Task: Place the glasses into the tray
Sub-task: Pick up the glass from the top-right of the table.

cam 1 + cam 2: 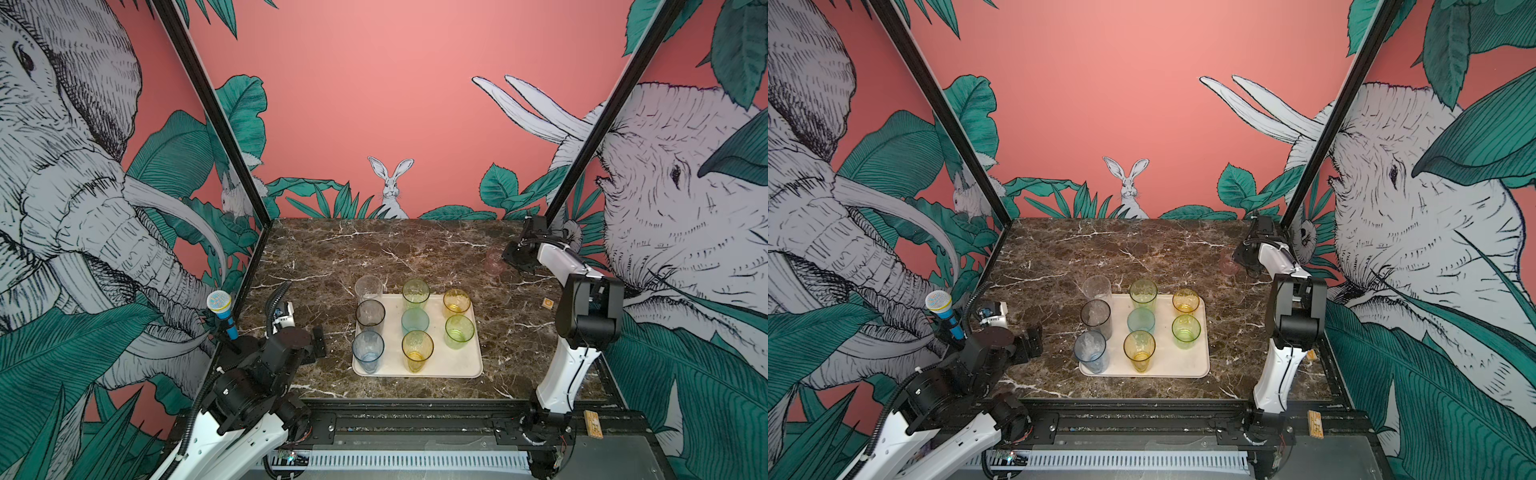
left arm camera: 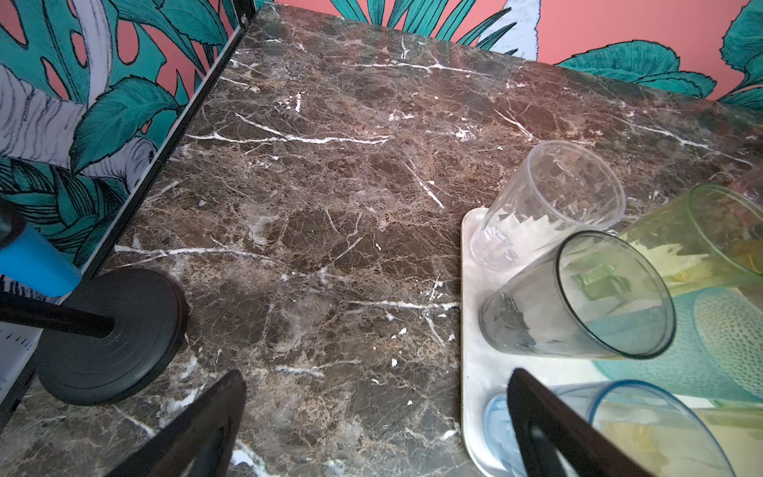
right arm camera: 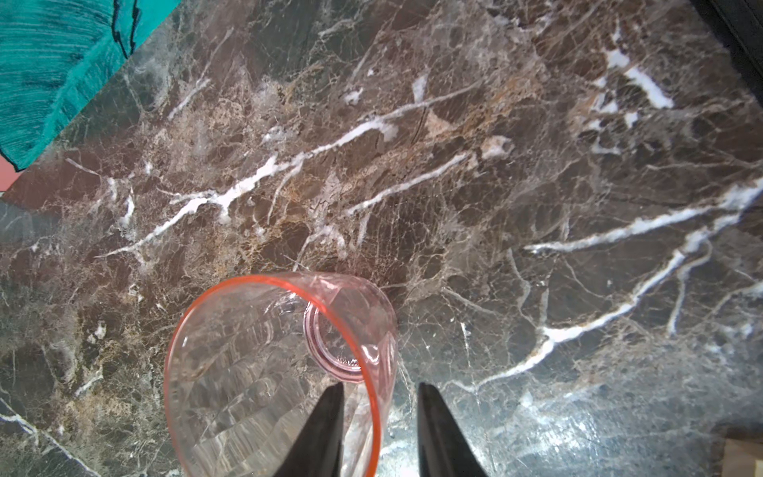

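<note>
The cream tray (image 1: pixel 453 361) (image 1: pixel 1179 361) lies at the table's front middle, and several tinted glasses stand upright in it, among them a clear one (image 1: pixel 368 289), a grey one (image 2: pixel 578 297) and a blue one (image 1: pixel 368 351). A pink glass (image 1: pixel 494 262) (image 1: pixel 1228 262) (image 3: pixel 280 363) stands alone on the marble at the far right. My right gripper (image 3: pixel 380 386) (image 1: pixel 508 259) straddles its rim, one finger inside and one outside, with a gap still showing at the wall. Left of the tray, my left gripper (image 2: pixel 376 373) (image 1: pixel 318 340) hangs wide open over bare marble.
A toy microphone on a black round stand (image 1: pixel 220 307) (image 2: pixel 107 334) sits at the left table edge beside my left arm. A small wooden block (image 1: pixel 548 303) lies right of the tray. Printed walls close in the table on three sides.
</note>
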Available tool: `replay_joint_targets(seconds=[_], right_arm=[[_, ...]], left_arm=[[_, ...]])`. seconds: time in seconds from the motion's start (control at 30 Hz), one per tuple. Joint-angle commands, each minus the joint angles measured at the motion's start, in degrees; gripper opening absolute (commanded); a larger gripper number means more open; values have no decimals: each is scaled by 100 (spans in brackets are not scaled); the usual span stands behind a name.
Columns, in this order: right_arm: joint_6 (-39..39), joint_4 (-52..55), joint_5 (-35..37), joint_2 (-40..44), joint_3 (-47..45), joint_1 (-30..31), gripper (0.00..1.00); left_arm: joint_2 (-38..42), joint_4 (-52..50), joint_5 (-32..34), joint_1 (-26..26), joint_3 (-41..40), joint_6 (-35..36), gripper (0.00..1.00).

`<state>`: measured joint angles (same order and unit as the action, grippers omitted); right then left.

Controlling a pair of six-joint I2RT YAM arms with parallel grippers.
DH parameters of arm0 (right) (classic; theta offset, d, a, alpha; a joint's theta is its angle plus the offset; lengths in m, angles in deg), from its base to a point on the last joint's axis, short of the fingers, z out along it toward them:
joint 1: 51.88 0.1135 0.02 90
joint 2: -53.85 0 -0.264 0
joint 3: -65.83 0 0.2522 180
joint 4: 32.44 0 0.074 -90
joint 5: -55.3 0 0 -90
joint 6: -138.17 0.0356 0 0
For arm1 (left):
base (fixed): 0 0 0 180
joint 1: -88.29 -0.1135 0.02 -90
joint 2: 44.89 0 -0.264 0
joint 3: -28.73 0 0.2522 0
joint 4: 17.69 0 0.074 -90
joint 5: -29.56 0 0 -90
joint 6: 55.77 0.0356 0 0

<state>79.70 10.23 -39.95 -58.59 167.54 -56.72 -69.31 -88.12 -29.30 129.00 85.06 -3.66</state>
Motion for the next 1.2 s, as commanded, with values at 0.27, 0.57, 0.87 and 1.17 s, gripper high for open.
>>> replay_joint_targets(seconds=[0.27, 0.57, 0.87, 1.17], right_arm=[[-94, -79, -19, 18, 56, -26, 12], [-116, -43, -70, 60, 56, -24, 7], [-317, 157, 63, 487, 34, -25, 1], [-606, 645, 336, 1362, -59, 57, 0]], left_arm=[[-10, 13, 65, -19, -7, -23, 99], [35, 14, 56, -19, -12, -34, 99], [41, 11, 43, -19, -17, -36, 99], [43, 16, 29, -19, -26, -52, 99]])
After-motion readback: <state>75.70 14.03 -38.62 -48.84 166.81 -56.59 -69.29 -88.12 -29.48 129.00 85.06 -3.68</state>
